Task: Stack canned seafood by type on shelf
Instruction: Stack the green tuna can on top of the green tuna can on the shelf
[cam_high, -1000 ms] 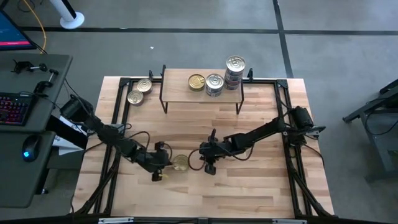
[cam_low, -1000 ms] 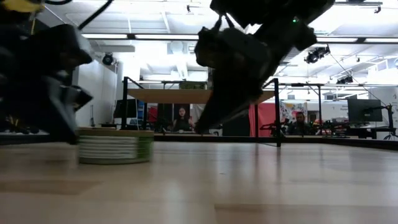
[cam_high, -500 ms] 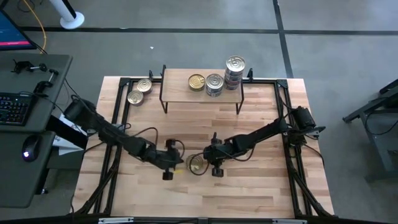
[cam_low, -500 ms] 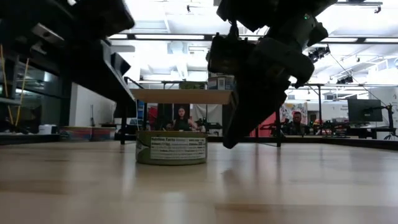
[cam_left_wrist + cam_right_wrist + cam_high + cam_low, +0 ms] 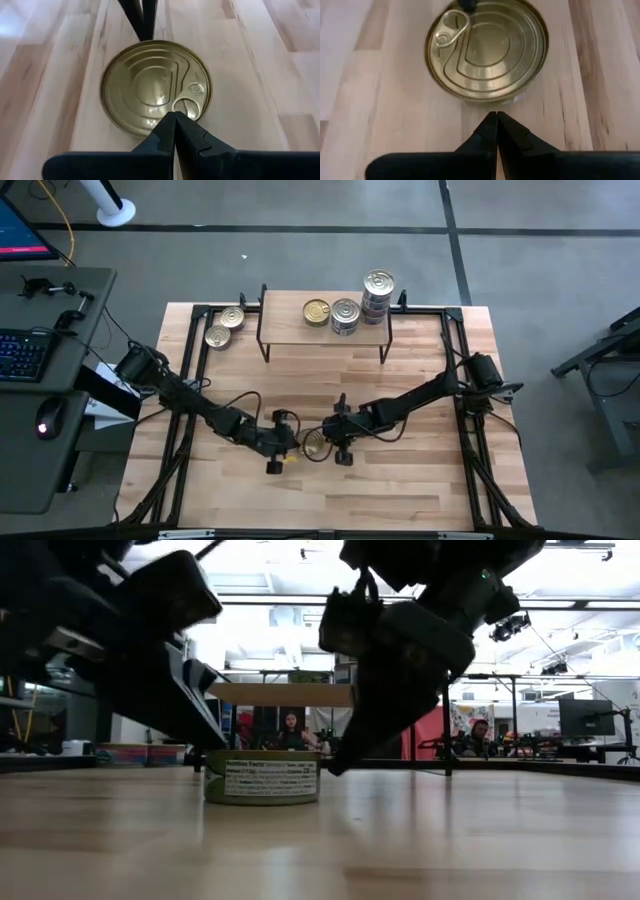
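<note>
We have the gold tin (image 5: 314, 443) on the table mid-front, well short of the shelf (image 5: 325, 328). Left gripper (image 5: 173, 121) and right gripper (image 5: 497, 119) flank it, fingers together; we should part one before gripping its sides squarely

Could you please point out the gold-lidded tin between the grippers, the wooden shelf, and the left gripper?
Gold-lidded round tin (image 5: 155, 90): left wrist view, centre of its lid.
Light-wood shelf on black wire legs (image 5: 285, 326): high view, bare board left of its tins.
Left gripper (image 5: 174, 131): left wrist view, closed fingertips.
</note>
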